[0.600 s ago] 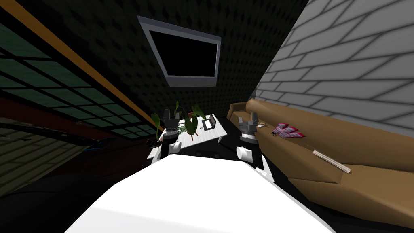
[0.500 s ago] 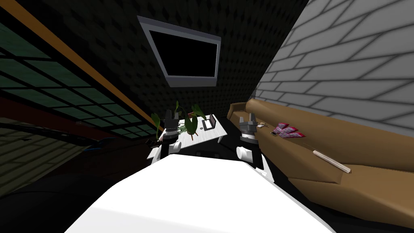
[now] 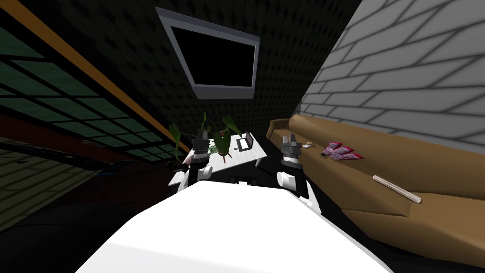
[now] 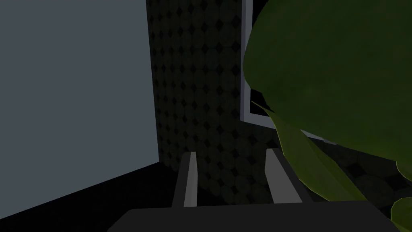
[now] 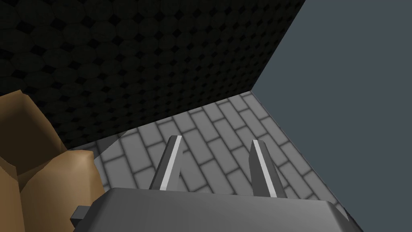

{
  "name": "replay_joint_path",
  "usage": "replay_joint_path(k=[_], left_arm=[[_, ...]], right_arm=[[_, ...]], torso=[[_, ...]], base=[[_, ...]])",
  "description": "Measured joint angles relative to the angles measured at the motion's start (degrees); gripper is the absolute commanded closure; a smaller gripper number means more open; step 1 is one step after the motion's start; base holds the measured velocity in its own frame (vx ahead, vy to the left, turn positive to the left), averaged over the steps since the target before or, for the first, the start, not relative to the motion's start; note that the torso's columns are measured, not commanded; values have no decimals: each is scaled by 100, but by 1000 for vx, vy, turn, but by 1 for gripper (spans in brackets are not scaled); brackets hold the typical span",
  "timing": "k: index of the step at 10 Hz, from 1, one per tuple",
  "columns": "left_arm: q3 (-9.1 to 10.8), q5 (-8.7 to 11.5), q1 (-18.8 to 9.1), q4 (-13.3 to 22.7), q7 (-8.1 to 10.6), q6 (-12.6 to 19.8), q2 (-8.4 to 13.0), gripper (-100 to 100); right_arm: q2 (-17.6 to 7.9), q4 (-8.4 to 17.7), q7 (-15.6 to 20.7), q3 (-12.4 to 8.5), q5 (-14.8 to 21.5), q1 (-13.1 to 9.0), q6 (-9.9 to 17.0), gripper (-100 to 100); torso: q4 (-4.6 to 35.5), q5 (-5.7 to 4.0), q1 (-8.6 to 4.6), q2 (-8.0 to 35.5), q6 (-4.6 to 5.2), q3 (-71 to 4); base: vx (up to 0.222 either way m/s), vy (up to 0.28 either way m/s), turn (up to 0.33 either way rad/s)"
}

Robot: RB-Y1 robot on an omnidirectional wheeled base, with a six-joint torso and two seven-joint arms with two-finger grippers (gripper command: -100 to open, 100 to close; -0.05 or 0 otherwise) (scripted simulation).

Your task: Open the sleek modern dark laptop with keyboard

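The dark laptop [image 3: 245, 141] sits on the far part of a low white table [image 3: 250, 154], lid raised partway, pale keyboard showing. My left gripper [image 3: 201, 136] is held up over the table's near left end, short of the laptop, with its fingers [image 4: 188, 179] open and empty, close beside a big green leaf [image 4: 334, 76]. My right gripper [image 3: 289, 139] is raised between the table and the sofa, its fingers [image 5: 171, 163] open and holding nothing.
A potted plant [image 3: 220, 141] with wide leaves stands on the table between my left gripper and the laptop. A brown sofa [image 3: 402, 189] runs along the brick wall at right, carrying red packets [image 3: 342, 151] and a pale stick [image 3: 397, 189]. A dark screen [image 3: 215, 59] hangs on the far wall.
The whole head view has shifted: the table, sofa and wall screen stand slightly nearer and larger, so I have moved forward. Both arms stay nearly in place, but the grippers have turned at the wrist.
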Motion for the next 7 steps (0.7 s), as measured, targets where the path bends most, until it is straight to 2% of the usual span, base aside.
replay_joint_path(k=[3, 4, 5, 7], left_arm=[[0, 0, 0, 0, 0, 0, 0, 0], [0, 0, 0, 0, 0, 0, 0, 0], [0, 0, 0, 2, 0, 0, 0, 0], [0, 0, 0, 3, 0, 1, 0, 0]], right_arm=[[0, 0, 0, 0, 0, 0, 0, 0], [0, 0, 0, 0, 0, 0, 0, -100], [-118, 68, -74, 24, -60, -38, 2, -100], [-314, 236, -301, 100, -212, -174, 44, -100]], torso=[[1269, 0, 0, 1270, 0, -2537], [1692, 0, 0, 1693, 0, -3383], [1882, -1, -3, 1893, 0, -3773], [1956, -1, -6, 1962, 0, -3910]], base=[[0, 0, 0], [-21, -7, 5], [-41, -16, 7], [-52, -28, 6]])
